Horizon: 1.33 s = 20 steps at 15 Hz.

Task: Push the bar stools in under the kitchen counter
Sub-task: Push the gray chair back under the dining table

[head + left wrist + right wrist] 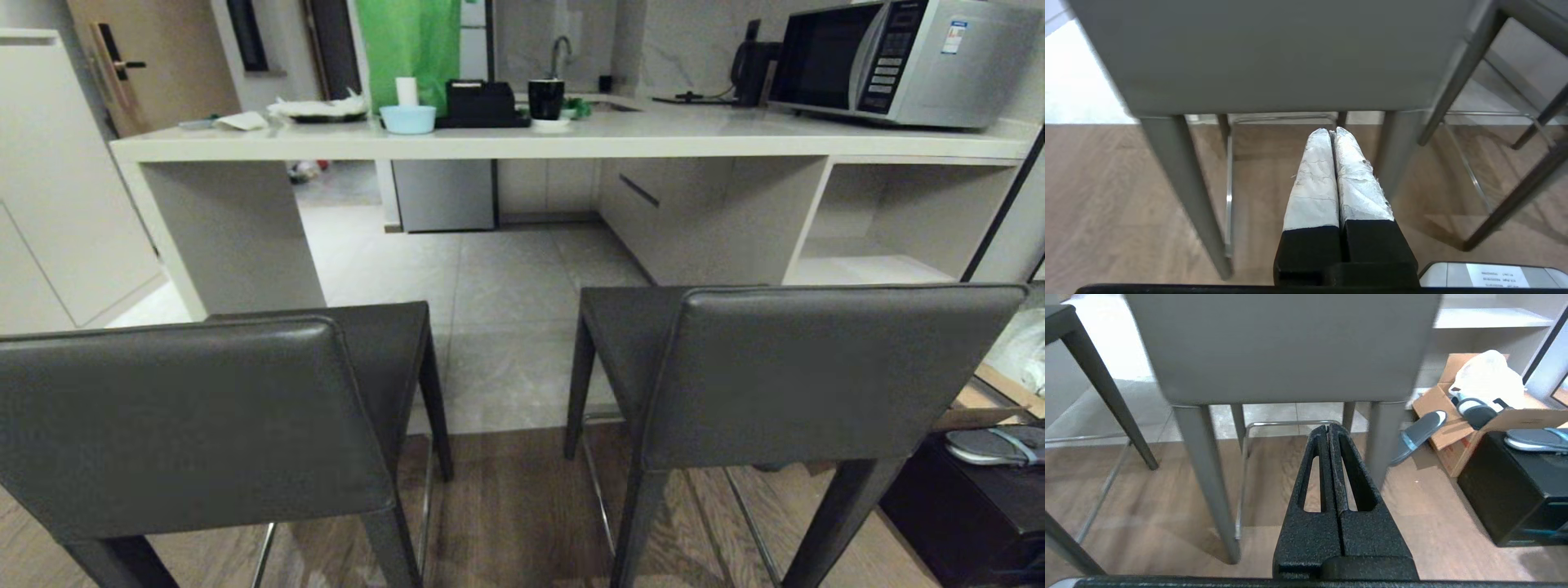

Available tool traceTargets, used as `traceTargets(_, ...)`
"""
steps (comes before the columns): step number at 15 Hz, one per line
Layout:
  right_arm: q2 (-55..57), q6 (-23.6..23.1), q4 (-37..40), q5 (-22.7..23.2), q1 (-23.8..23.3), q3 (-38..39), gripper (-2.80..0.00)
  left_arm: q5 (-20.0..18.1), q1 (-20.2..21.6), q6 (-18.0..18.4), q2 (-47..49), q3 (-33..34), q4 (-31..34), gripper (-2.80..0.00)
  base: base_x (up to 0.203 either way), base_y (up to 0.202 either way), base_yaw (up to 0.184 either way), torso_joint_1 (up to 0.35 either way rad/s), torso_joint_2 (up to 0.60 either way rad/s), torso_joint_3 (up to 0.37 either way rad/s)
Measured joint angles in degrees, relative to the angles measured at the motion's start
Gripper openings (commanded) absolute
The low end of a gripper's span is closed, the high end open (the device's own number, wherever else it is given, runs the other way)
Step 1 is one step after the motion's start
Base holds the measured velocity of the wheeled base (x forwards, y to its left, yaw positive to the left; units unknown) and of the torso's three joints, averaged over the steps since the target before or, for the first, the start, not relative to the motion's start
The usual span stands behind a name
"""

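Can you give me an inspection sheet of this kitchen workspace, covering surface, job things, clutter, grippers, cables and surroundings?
Surface: kitchen counter, off-white top, knee space beneath open.
Job's things: left bar stool and right bar stool both stand out from the counter on the wood floor, backrests toward the camera; not pushed in.
Clutter: microwave, blue bowl, black mug, black box on the counter; cardboard box with slippers on the floor at the right.
Grippers: left gripper shut, empty, behind the left stool; right gripper shut, empty, behind the right stool.
Cables: a dark cord beside the microwave.
Surroundings: door, sink tap.
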Motion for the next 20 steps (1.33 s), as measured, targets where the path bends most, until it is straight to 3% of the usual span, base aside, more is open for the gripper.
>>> traceTargets(20, 0.00, -0.03, -0.05, 0.02, 0.02, -0.01, -2.80, 0.00, 0.00, -0.02, 0.00, 0.02, 0.00, -2.80, 0.000, -0.189, -0.002, 0.003, 0.00, 0.003)
